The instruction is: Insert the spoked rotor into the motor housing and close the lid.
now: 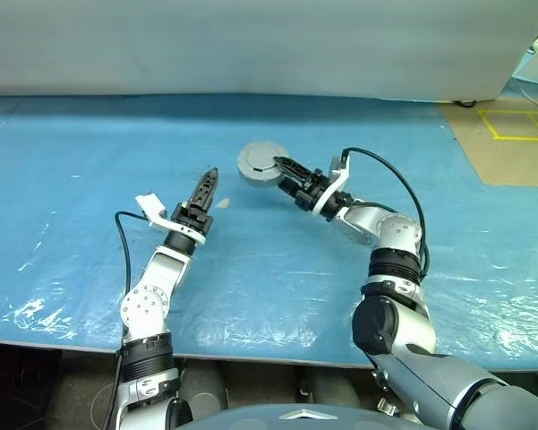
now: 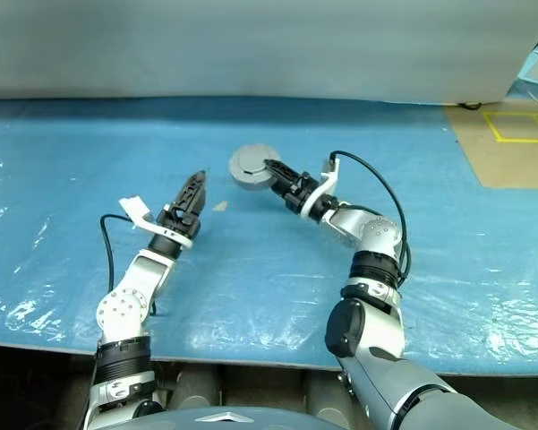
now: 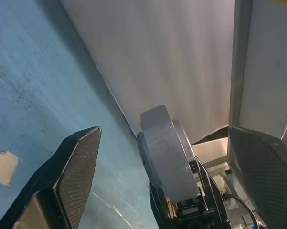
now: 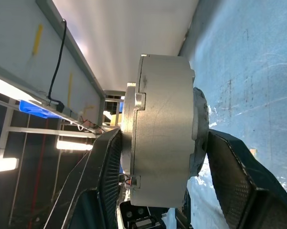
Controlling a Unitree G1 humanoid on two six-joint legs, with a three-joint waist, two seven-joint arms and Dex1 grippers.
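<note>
My right gripper (image 1: 279,167) is shut on the motor housing (image 1: 260,163), a round silver-grey casing held off the blue table at centre back. In the right wrist view the housing (image 4: 162,129) sits edge-on, clamped across its flat faces by both fingers (image 4: 107,176). A thinner silver disc, apparently the lid (image 4: 129,138), lies flush against one face. The spoked rotor is hidden. My left gripper (image 1: 206,190) hovers to the left of the housing, open and empty. Its wide-spread fingers (image 3: 79,167) point toward the housing (image 3: 164,152).
A blue plastic sheet (image 1: 89,179) covers the table. A small beige scrap (image 1: 224,203) lies on it between the grippers. A pale wall (image 1: 251,45) runs behind the table. A brown patch of table top with yellow tape (image 1: 519,125) shows at the back right.
</note>
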